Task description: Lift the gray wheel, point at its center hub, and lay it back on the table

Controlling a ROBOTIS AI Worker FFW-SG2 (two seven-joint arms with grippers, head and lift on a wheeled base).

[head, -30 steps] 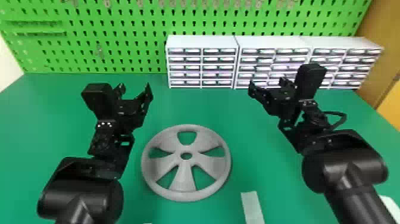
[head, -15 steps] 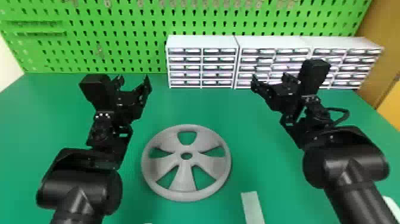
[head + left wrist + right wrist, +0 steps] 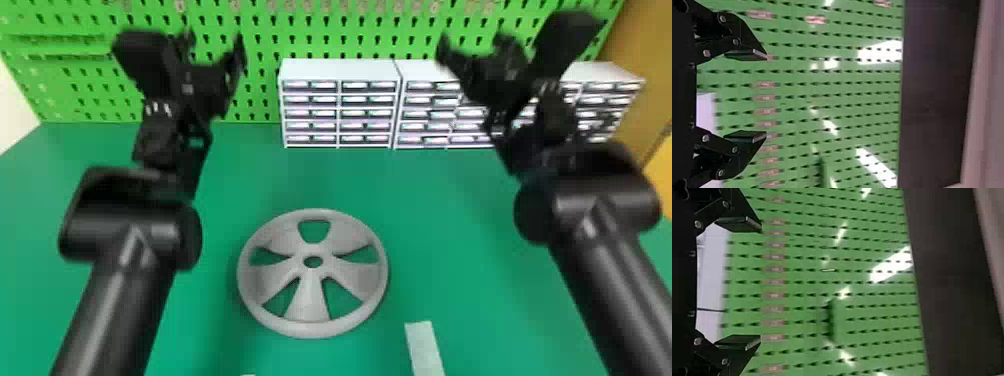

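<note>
Lying flat on the smooth green bench [image 3: 465, 280] is the gray, round, five-spoked wheel [image 3: 308, 300]. In the head view, the black left gripper [image 3: 215, 44] hangs toward its eleven o'clock, the black right gripper [image 3: 474, 44] toward one o'clock, both with fingers released and apart.

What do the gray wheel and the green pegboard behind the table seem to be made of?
The gray wheel looks like molded or printed plastic with a matte finish, as its even gray surface shows only soft shading. The green pegboard may be painted metal or plastic; streaks of reflected light in both wrist views suggest a glossy coat.
</note>
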